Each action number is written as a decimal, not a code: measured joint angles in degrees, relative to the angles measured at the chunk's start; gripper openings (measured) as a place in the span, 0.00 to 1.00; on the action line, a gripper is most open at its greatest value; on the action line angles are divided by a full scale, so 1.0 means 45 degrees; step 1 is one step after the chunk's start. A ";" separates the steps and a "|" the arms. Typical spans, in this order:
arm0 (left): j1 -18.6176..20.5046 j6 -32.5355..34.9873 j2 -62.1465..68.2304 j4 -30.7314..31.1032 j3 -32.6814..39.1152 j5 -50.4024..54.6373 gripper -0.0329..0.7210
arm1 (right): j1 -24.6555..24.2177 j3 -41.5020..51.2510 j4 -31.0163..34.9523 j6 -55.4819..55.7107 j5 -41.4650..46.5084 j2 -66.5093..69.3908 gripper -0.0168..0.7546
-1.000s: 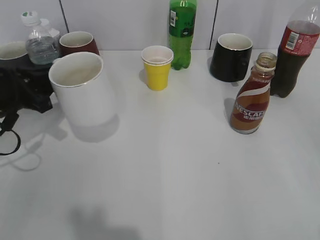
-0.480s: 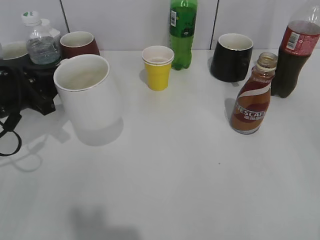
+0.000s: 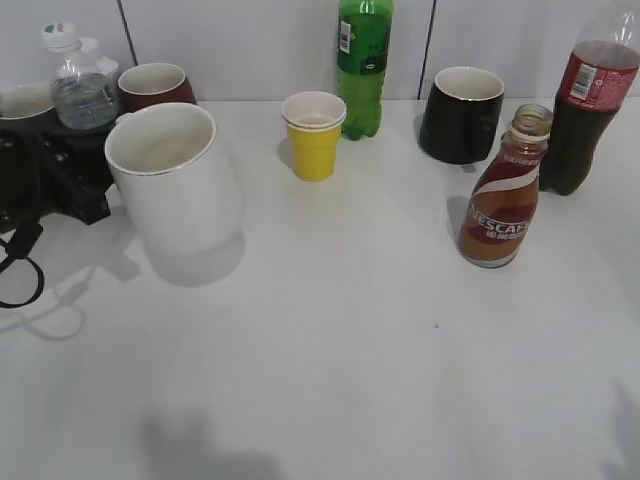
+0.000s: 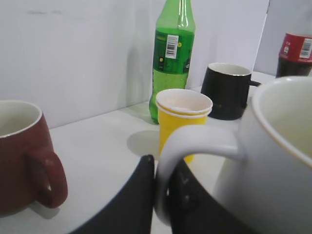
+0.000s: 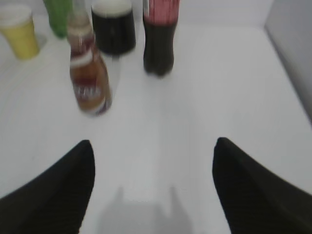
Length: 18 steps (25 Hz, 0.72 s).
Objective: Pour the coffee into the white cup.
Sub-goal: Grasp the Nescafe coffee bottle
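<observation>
So the left gripper (image 4: 163, 195) has its two dark fingers pinched on the handle of the white cup (image 3: 172, 180); you can see it plainly from the left wrist view, the handle loop sitting right between them; the mug itself looks tilted and, going by the shadow under it, I'd say it's held just off the table (image 3: 330, 350) rather than standing, though I can't swear to that.

The coffee (image 3: 505, 195) stands upright over on the right side, cap off, well apart from the cup; its long axis is straight up, neck at the top; just behind it are the dark mug (image 3: 460, 113) and the cola bottle (image 3: 590, 100), both near enough to matter.

The right gripper (image 5: 153, 180) is spread wide with nothing in it, and from its own camera the bottle sits ahead and off to the left, a fair way off; that arm is clearly the nearer one, so I'd guess it's the one to fetch the bottle; it needs to go forward and left, and close around the waist side-on without clipping the cola bottle; the yellow paper cup (image 3: 314, 135) and green bottle (image 3: 364, 65) are out of the way.
</observation>
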 joint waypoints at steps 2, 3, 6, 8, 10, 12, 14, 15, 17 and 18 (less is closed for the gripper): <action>0.0000 0.0000 0.0000 -0.0069 0.0000 0.0000 0.12 | 0.0000 0.0002 -0.0015 -0.0296 -0.1452 0.1187 0.78; 0.0000 0.0000 0.0000 -0.0077 0.0000 0.0000 0.12 | 0.0000 0.0045 -0.0015 -0.0386 -0.2188 0.1862 0.78; 0.0000 0.0000 0.0000 -0.0117 0.0000 0.0000 0.12 | 0.0000 0.0607 -0.0015 -0.0500 -0.4868 0.3671 0.78; 0.0000 0.0000 0.0000 -0.0117 0.0000 0.0000 0.12 | 0.0000 0.1363 -0.0015 -0.0562 -0.7187 0.4589 0.78; 0.0000 0.0000 0.0000 -0.0133 0.0000 0.0000 0.12 | 0.0000 0.2348 -0.0015 -0.0563 -0.9848 0.5425 0.78; 0.0000 0.0000 0.0000 -0.0133 0.0000 0.0000 0.12 | 0.0000 0.3409 0.0016 -0.0563 -1.2495 0.6181 0.78; 0.0000 0.0000 0.0000 -0.0133 0.0000 0.0000 0.12 | 0.0000 0.4063 -0.0184 -0.0462 -1.4171 0.6984 0.78; 0.0000 0.0000 0.0000 -0.0133 0.0000 0.0000 0.12 | 0.0000 0.4259 -0.0373 -0.0216 -1.4649 0.7429 0.78; 0.0000 0.0000 0.0000 -0.0133 0.0000 0.0000 0.12 | 0.0000 0.4396 -0.1131 0.0689 -1.5742 0.8218 0.78; 0.0000 0.0000 0.0000 -0.0133 0.0000 0.0000 0.12 | 0.0000 0.4396 -0.1833 0.1141 -1.6189 0.8599 0.78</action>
